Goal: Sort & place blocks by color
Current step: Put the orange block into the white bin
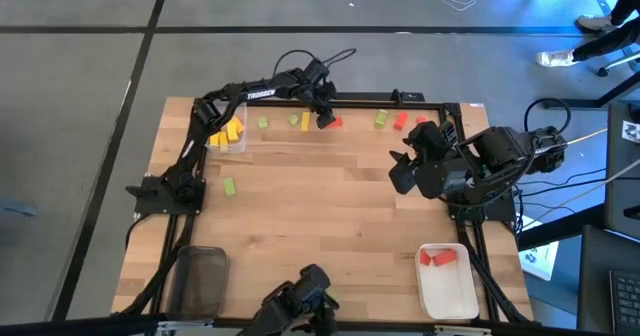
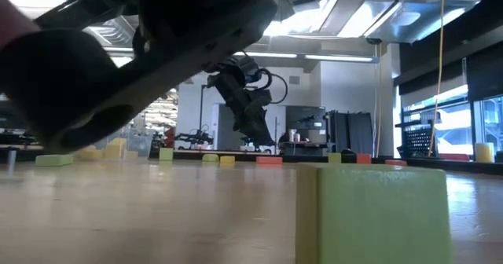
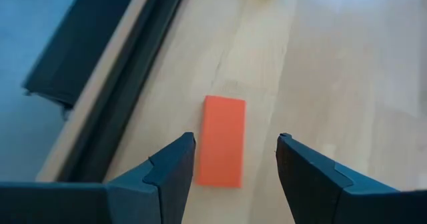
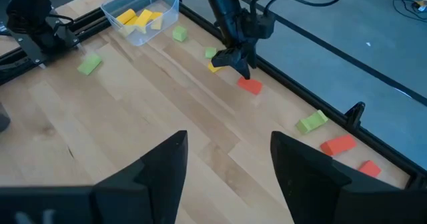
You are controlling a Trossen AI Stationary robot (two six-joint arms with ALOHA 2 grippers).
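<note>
Red is showing between the parted fingers of the left gripper point(image 3: 235, 159): a small red block point(image 3: 222, 140) is lying flat on the wooden table point(image 1: 320, 206) close to the far rail, and the spread, empty jaws are hanging directly over it, one finger on each side, gripping nothing. In the high view the same gripper point(image 1: 325, 119) is sitting at the far edge with the red block point(image 1: 336, 122) just beside its tip.

Along that far edge other blocks are lying in a loose row: a yellow block point(image 1: 306, 121), three green blocks and two further red blocks point(image 1: 400, 120). A lone green block point(image 1: 229, 186) is resting nearer the left side. Yellow blocks point(image 1: 226, 133) are sitting inside the clear tray point(image 1: 243, 146) at the far left corner, and red blocks point(image 1: 438, 259) are lying in the white tray point(image 1: 450, 294) at the near right. A dark tray point(image 1: 200, 276) is standing at the near left.

Over the right side of the table the right gripper point(image 4: 227, 163) is waiting, its fingers apart and holding nothing.
</note>
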